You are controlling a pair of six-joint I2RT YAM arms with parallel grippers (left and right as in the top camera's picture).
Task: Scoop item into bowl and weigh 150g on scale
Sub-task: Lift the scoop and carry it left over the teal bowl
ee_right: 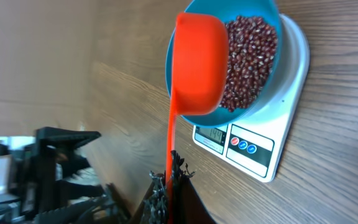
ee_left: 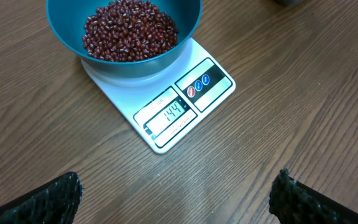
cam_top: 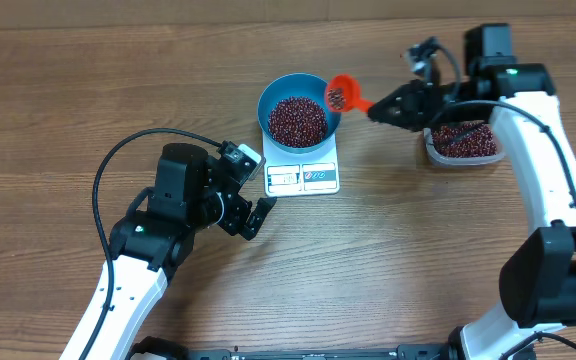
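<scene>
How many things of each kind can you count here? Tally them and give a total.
Bowl: 1
Scale: 1
Scoop: 1
Container: 1
Grippers: 2, left gripper and right gripper
Total: 6

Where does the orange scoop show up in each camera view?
Overhead: orange scoop at the blue bowl's right rim, upper centre.
Left wrist: not in view.
Right wrist: top centre, over the bowl's left side.
Shared landmark: the blue bowl of beans on the white scale, in all three.
</scene>
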